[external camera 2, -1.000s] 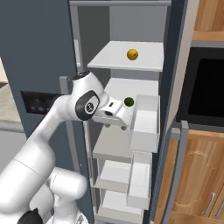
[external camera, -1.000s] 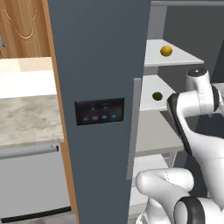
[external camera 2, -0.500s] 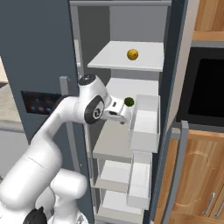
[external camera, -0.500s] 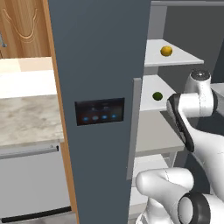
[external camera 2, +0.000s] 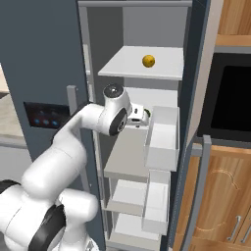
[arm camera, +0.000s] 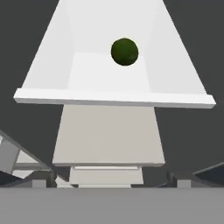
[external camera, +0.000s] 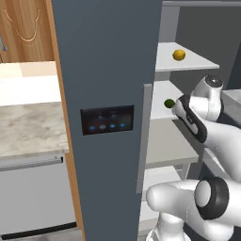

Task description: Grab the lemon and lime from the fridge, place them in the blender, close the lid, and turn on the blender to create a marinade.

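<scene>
The fridge (external camera: 103, 56) stands open. A dark green lime (arm camera: 124, 52) lies toward the front of the second pale shelf (arm camera: 109, 78); it is also seen from the left as the lime (external camera: 169, 103). One shelf higher rests the yellow lemon (external camera 2: 148, 61), the same lemon (external camera: 178, 55) in the left base view. My gripper (external camera 2: 143, 116) reaches into the fridge at the second shelf's level, short of the lime. In the hand view the gripper (arm camera: 112, 181) is open, its tips wide apart with nothing between them. The blender and lid are out of view.
White door bins (external camera 2: 162, 137) hang on the open right door, close beside my hand. The closed left fridge door with its blue-lit panel (external camera: 107, 120) stands left of the arm. A marble counter (external camera: 28, 127) lies at the left, a black oven (external camera 2: 230, 98) at the right.
The arm has stretched deeper into the fridge, carrying the hand along the second shelf toward the lime. The fruits have not moved.
</scene>
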Controlling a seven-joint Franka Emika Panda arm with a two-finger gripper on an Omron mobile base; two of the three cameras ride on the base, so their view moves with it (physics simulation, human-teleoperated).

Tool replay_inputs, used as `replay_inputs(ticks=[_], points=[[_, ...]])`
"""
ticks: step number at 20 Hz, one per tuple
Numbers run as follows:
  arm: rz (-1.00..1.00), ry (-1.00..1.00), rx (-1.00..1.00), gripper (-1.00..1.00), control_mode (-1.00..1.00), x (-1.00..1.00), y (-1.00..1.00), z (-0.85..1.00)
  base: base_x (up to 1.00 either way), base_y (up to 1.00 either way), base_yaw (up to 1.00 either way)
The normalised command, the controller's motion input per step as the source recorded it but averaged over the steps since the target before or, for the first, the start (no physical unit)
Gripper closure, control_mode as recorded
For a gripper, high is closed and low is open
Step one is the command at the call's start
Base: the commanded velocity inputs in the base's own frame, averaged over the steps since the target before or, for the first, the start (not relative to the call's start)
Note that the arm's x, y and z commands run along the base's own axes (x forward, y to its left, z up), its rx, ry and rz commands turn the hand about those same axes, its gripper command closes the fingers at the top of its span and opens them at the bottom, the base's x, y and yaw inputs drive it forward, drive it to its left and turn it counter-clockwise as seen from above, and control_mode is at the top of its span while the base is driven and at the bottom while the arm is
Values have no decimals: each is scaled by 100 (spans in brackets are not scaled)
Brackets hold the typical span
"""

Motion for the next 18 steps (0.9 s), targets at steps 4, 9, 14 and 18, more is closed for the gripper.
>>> replay_inputs(ticks=[4, 9, 14, 18], points=[[1, -2, 0, -100, -100, 61, 0, -6, 0, 0, 0], [0, 0, 0, -100, -100, 69, 0, 0, 0, 0, 0], [0, 0, 0, -100, -100, 46, -3, -2, 0, 0, 0], [0, 0, 0, -100, -100, 23, -15, -16, 0, 0, 0]])
